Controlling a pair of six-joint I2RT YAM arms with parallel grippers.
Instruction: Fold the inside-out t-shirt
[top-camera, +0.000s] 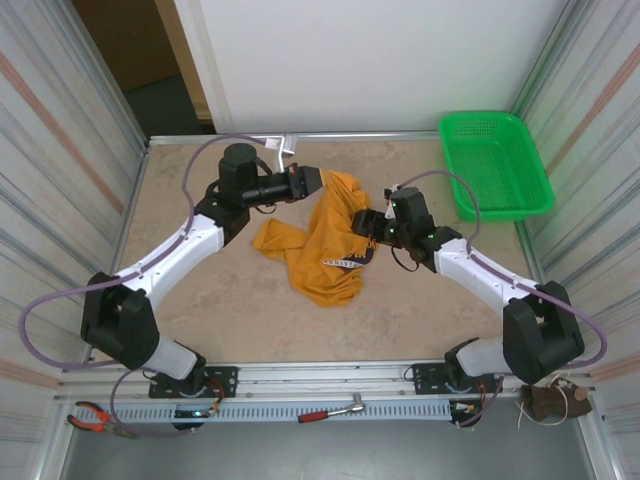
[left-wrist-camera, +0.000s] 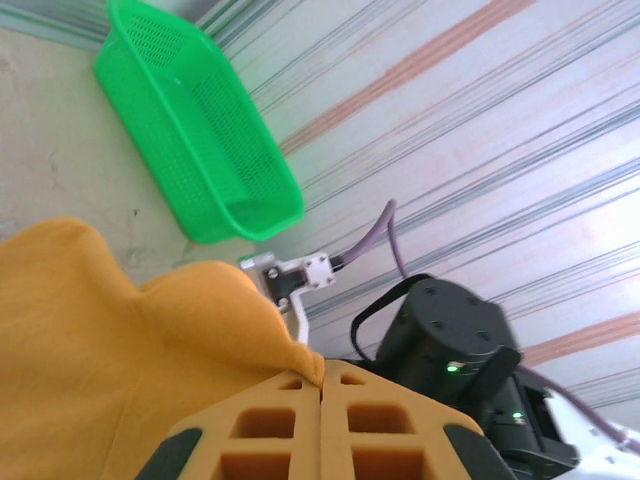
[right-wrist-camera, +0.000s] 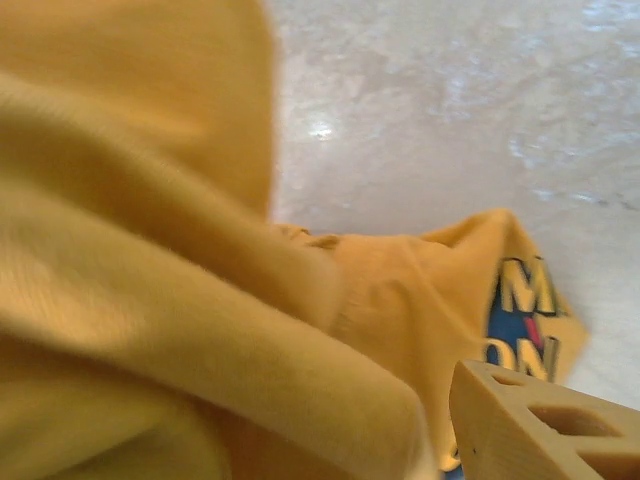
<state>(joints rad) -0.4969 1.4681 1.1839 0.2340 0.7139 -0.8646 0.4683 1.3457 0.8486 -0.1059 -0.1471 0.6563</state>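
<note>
Top: we see the t-shirt (top-camera: 318, 255) bunched mid-table, with the left gripper (top-camera: 318, 181) at its 12 o'clock edge and the right gripper (top-camera: 364, 232) at its 3 o'clock.
Left wrist: fingers (left-wrist-camera: 268, 425) clenched on orange cloth; green basket (left-wrist-camera: 205, 130) at 11 o'clock.
Right wrist: cloth covers the left side, one finger (right-wrist-camera: 545, 420) at 5 o'clock. The gripper is part open, holding nothing.

The t-shirt (top-camera: 320, 255) is mustard-orange, with a dark blue print (right-wrist-camera: 512, 322) bearing yellow letters. The basket (top-camera: 480, 118) is bright green with a fine mesh pattern. The counter (top-camera: 230, 300) is mottled beige. The left pincer (left-wrist-camera: 322, 378) is tan-orange. The left arm (top-camera: 180, 250) and right arm (top-camera: 480, 275) are black and white.
</note>
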